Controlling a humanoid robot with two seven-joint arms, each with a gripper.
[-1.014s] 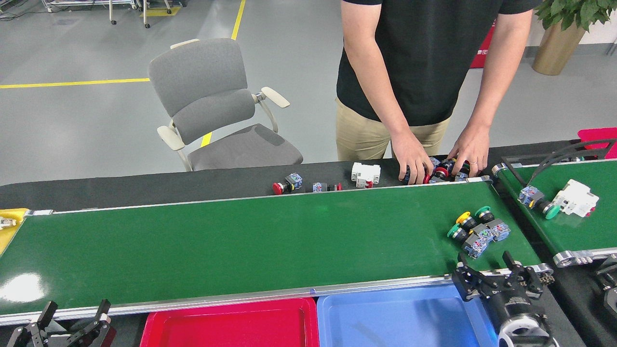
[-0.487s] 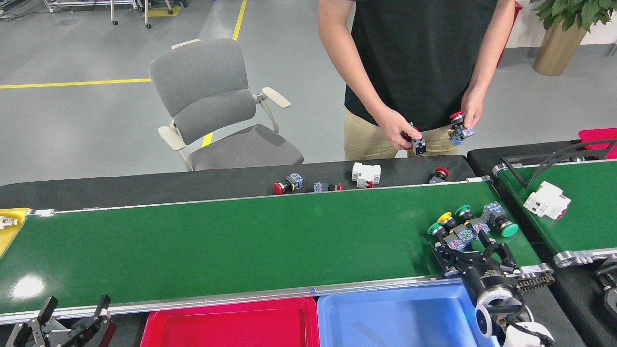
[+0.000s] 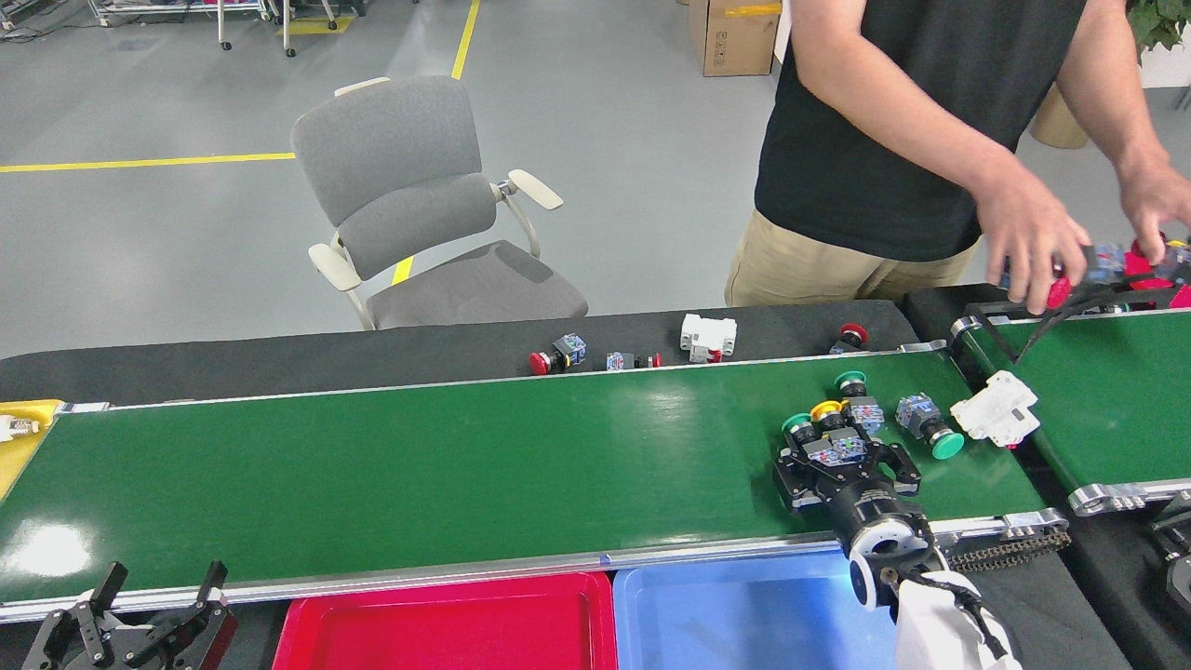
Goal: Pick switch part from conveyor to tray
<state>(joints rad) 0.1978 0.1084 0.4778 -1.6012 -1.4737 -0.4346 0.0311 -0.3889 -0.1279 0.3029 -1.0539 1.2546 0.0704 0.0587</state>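
The right gripper [image 3: 845, 453] is over the conveyor [image 3: 419, 465] at about 4 o'clock, its fingers closed on a cluster of switch parts [image 3: 831, 430]. The left gripper [image 3: 153, 605] waits at 7 o'clock, fingers released. The blue tray [image 3: 726, 619] lies just below.

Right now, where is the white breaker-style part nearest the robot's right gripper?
In the head view, the white part lies at the conveyor's far right end, bridging toward the shorter belt, just right of the green-capped switch.
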